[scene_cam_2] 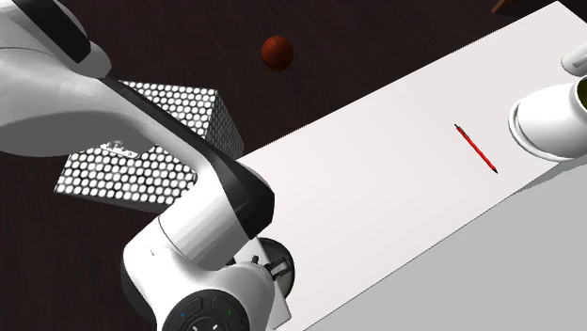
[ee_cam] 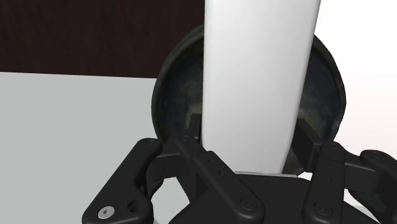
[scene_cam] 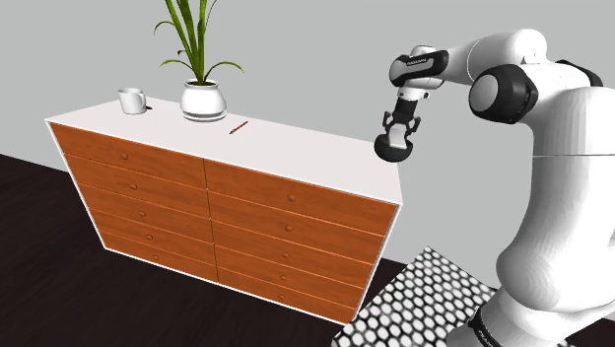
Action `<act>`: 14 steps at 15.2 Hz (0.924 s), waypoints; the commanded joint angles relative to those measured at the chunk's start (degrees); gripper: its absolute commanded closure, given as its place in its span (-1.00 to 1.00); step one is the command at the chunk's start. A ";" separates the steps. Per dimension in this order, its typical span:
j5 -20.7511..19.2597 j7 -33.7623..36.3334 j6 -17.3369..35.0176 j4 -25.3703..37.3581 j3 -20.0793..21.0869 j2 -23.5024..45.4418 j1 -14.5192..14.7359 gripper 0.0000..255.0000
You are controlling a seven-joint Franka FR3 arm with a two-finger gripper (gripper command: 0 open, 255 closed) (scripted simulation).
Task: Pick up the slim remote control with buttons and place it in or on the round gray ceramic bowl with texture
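A slim remote [ee_cam: 257,76], drawn plain white with no buttons showing, stands upright between my fingers. My black gripper [ee_cam: 248,137] is shut on its lower end. Right below the remote lies a dark round bowl [ee_cam: 321,95] with a mottled inside. In the shoulder view the gripper [scene_cam: 399,131] hangs over that bowl [scene_cam: 390,150], which sits on the right corner of the dresser's white top [scene_cam: 306,148]. In the second exterior view the arm hides most of the bowl [scene_cam_2: 279,266].
On the dresser top lie a red pen [scene_cam: 238,127], a white potted plant [scene_cam: 204,100] and a white mug [scene_cam: 132,101] toward the shoulder view's left. Orange drawers [scene_cam: 227,212] face the dark floor. A brown ball [scene_cam_2: 277,52] lies on the floor by the honeycomb-patterned stand [scene_cam_2: 141,141].
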 commanded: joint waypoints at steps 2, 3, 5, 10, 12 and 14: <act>0.00 -0.01 0.22 -0.18 0.00 -0.01 0.00 1.00; 0.00 -0.01 0.22 -0.18 0.00 -0.01 0.00 1.00; 0.00 -0.01 0.22 -0.18 0.00 -0.01 0.00 1.00; 0.00 -0.01 0.22 -0.18 0.00 -0.02 0.01 -1.00; -0.04 0.04 -1.61 1.49 -0.03 -0.18 -0.05 -1.00; -0.09 0.14 -5.45 5.30 -0.08 -0.21 -0.22 -1.00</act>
